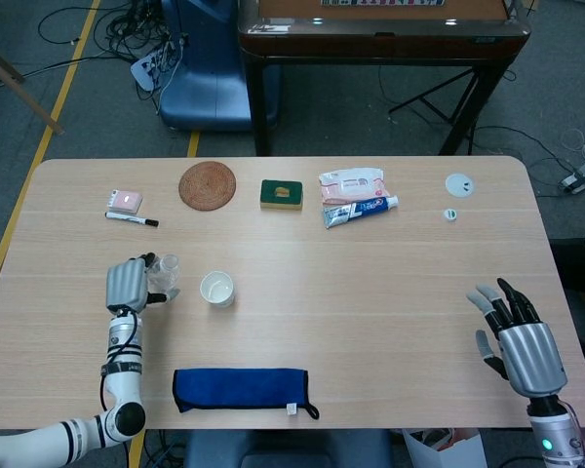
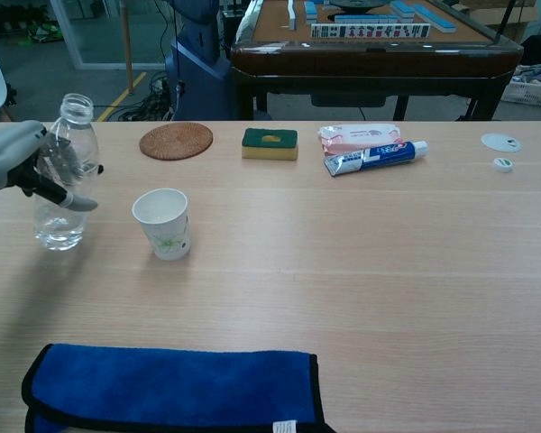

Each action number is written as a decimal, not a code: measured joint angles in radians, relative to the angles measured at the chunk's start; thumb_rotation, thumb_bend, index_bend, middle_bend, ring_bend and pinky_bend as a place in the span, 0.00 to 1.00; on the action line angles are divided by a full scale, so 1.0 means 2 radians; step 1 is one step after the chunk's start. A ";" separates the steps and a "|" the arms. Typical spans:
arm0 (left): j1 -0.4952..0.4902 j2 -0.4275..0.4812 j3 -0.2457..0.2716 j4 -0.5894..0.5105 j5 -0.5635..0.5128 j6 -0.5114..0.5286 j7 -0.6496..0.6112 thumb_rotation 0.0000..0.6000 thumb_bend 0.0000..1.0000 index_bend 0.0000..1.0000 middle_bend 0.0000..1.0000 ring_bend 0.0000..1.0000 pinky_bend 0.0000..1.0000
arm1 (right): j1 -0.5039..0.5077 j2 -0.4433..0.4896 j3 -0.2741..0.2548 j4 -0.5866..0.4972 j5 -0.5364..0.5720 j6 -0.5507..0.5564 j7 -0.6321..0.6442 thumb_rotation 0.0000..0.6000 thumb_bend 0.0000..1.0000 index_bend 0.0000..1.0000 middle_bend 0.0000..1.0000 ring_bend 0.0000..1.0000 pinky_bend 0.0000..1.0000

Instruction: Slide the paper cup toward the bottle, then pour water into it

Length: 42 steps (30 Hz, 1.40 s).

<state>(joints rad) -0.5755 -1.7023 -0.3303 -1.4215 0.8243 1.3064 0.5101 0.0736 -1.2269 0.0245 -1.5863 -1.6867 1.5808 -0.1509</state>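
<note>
Nearest, along the front edge of the bench, lies a blue cloth, flat and apart from everything else. At the front right corner the right hand hovers with its fingers spread and holds nothing.

Further in, near the left edge, the left hand is wrapped around the bottle. The bottle stands upright, has no cap, and its base seems to be just above the bench. A little water shows at its bottom. The paper cup stands upright just to the right of the bottle, not touching it.

I think the risk is here: if the hand opens unevenly or pulls away sideways, the light, open bottle may tip and spill toward the cup. A brush from the fingers could also knock the cup over.

Along the far edge lie a woven coaster, a sponge and a toothpaste tube, well apart from the action.
</note>
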 measured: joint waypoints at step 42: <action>0.043 -0.027 -0.031 0.042 0.004 -0.029 -0.169 1.00 0.00 0.51 0.59 0.43 0.50 | -0.001 0.001 0.000 -0.001 0.001 0.001 0.002 1.00 0.52 0.23 0.18 0.04 0.19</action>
<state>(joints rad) -0.4904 -1.7568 -0.3933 -1.3381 0.8325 1.2491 0.1718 0.0723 -1.2241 0.0242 -1.5890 -1.6854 1.5820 -0.1474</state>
